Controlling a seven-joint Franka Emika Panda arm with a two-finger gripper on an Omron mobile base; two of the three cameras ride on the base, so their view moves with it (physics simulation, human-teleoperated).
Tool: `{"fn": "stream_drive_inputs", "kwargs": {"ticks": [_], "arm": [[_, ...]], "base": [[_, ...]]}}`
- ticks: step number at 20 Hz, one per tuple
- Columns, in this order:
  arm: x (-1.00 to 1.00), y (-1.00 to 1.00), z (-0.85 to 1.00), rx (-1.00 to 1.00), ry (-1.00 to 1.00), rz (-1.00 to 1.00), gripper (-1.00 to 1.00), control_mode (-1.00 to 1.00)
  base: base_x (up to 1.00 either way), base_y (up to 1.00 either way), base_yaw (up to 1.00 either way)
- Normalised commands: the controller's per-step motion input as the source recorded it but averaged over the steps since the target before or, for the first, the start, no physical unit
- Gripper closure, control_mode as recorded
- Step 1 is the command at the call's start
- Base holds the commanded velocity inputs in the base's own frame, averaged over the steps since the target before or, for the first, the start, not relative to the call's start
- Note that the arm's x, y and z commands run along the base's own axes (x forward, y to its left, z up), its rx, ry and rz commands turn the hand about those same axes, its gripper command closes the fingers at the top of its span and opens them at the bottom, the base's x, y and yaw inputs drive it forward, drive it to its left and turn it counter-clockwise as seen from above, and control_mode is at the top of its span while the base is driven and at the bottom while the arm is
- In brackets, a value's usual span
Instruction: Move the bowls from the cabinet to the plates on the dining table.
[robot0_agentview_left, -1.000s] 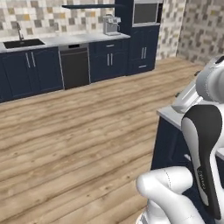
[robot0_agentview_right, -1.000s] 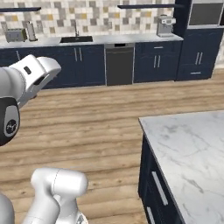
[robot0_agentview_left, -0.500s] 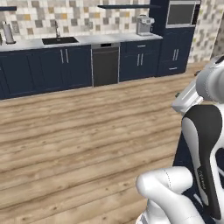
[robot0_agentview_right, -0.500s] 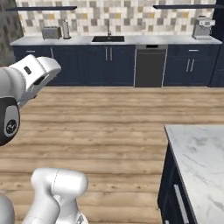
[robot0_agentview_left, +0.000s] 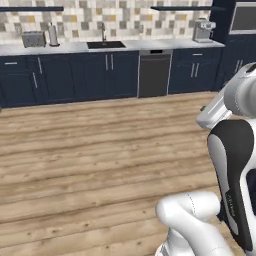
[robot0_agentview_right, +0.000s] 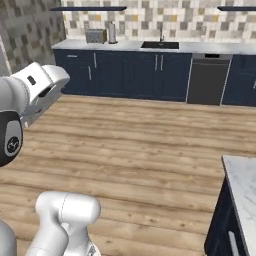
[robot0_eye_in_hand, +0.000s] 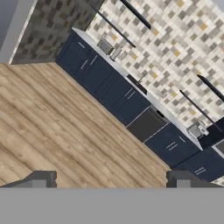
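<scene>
A wooden floor (robot0_agentview_left: 90, 150) runs to navy floor cupboards (robot0_agentview_left: 75, 75) along the tiled wall (robot0_agentview_left: 125, 20), with a sink (robot0_agentview_left: 106, 44), toaster (robot0_agentview_left: 33, 39), dishwasher (robot0_agentview_left: 154, 74) and coffee machine (robot0_agentview_left: 202, 30).

Legible text: none. The round emblem on the dark arm joint (robot0_agentview_right: 11, 142) is too blurred to read.
</scene>
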Motion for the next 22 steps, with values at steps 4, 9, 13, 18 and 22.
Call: {"fn": "stream_drive_inputs", "kwargs": {"ticks": [4, 9, 13, 18, 22], "arm": [[0.0, 0.0, 0.0, 0.0, 0.0, 0.0, -1.0, 1.0], [0.0, 0.0, 0.0, 0.0, 0.0, 0.0, -1.0, 1.0], [0.0, 0.0, 0.0, 0.0, 0.0, 0.0, -1.0, 1.0], [0.0, 0.0, 0.0, 0.0, 0.0, 0.0, -1.0, 1.0], [0.0, 0.0, 0.0, 0.0, 0.0, 0.0, -1.0, 1.0]], "base": [[0.2, 0.4, 0.31], [0.22, 0.41, 0.3], [0.23, 0.44, 0.26], [0.22, 0.44, 0.27], [0.21, 0.43, 0.27]]}}
